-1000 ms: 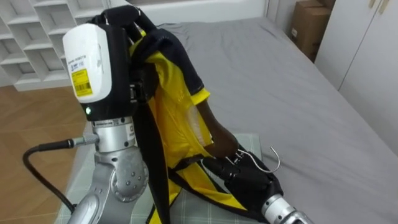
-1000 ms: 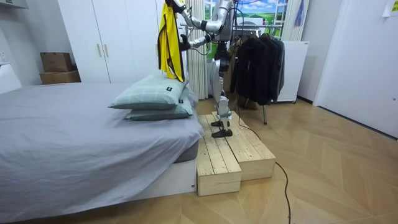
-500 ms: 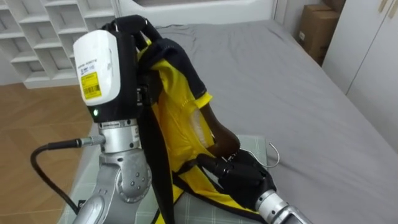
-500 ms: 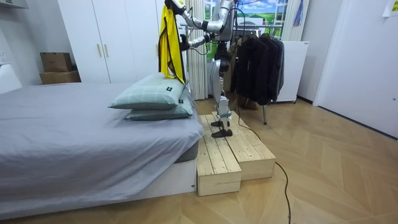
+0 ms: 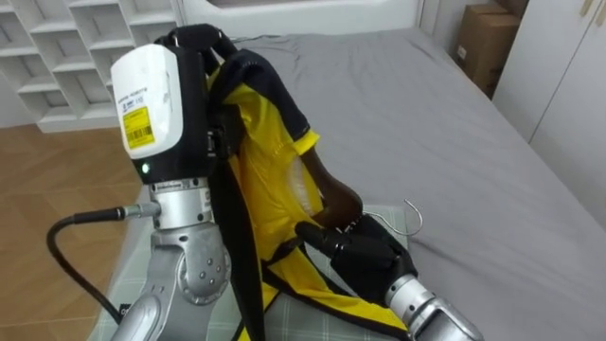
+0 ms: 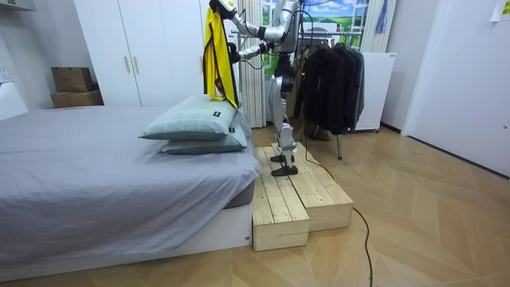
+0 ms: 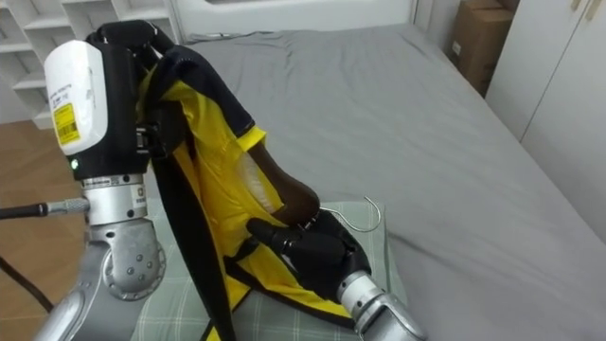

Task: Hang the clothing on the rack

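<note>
Two hands on one garment, partway through the threading step. Held high by the left hand (image 5: pixel 194 43), curled round the collar end: a yellow shirt (image 5: pixel 260 170) with black trim, hanging in a long loose fall above the pillow (image 7: pixel 170 317) at the foot of the bed (image 5: pixel 426 114). Lower down, in the open right hand (image 5: pixel 365 258): a hanger (image 5: pixel 333 197), fingers near its neck, one dark brown arm pushed up inside the yellow cloth, wire hook (image 5: pixel 413 217) sticking out free to the side. Seemingly one shoulder seated, or nearly; hard to tell how far in. Judged as early to middle in the task: shirt not yet square on the hanger, nothing yet brought to a rail.

Next, most likely: work the second arm of the hanger into the other shoulder, keeping the collar taut from above, then turn toward the rack of dark clothes (image 6: pixel 331 76) at the room view's right and catch the hook over its bar.

Thin, slick, sporty-looking fabric, prone to slide and bunch; black bands along the edges. Smooth, rounded, wood-like hanger arm; thin bright metal hook, easy to snag. Soft checked pillow, plain grey sheet.
</note>
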Controlling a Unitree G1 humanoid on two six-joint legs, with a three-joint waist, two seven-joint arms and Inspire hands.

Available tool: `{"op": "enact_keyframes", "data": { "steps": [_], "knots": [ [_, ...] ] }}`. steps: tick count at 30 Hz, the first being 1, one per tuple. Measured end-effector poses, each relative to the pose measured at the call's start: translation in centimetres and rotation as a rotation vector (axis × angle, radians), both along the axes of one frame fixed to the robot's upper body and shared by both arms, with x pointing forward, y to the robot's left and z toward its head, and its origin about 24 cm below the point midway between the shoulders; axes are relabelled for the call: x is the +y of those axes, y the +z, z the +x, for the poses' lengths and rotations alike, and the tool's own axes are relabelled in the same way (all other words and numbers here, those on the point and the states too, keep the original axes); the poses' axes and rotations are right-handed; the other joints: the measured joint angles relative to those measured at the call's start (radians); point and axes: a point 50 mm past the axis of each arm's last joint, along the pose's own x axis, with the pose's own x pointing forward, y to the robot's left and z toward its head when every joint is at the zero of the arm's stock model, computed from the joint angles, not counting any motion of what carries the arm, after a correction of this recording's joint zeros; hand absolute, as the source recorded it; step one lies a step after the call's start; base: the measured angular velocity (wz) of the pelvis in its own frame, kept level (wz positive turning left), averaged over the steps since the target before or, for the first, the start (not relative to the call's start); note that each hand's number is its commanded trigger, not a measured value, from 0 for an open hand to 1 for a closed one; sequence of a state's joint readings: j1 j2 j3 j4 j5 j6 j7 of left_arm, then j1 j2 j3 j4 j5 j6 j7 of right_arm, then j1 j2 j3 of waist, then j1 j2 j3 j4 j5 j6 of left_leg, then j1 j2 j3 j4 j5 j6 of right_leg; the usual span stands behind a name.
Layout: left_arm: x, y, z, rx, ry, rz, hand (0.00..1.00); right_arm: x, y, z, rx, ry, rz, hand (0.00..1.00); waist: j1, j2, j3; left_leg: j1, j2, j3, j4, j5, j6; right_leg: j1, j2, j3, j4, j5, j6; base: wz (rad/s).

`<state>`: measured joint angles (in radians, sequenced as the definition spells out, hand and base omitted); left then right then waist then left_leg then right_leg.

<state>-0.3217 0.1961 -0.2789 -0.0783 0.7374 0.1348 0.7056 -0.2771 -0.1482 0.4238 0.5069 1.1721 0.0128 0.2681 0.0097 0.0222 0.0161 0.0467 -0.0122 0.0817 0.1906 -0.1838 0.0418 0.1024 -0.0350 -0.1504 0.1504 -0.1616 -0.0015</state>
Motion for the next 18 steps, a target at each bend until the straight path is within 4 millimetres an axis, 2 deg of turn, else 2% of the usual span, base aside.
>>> {"op": "enact_keyframes", "data": {
  "steps": [18],
  "knots": [
    [-0.9, -0.2, -0.1, 0.006, -0.004, -0.007, 1.00, 0.2, 1.0, 1.3, 0.007, -0.045, -0.085, 0.00, 0.000, 0.002, -0.0015, -0.002, 0.000, 0.013, 0.000, 0.000, 0.000, -0.005, 0.000, 0.004, 0.001, 0.000, 0.000, 0.00]
  ]
}}
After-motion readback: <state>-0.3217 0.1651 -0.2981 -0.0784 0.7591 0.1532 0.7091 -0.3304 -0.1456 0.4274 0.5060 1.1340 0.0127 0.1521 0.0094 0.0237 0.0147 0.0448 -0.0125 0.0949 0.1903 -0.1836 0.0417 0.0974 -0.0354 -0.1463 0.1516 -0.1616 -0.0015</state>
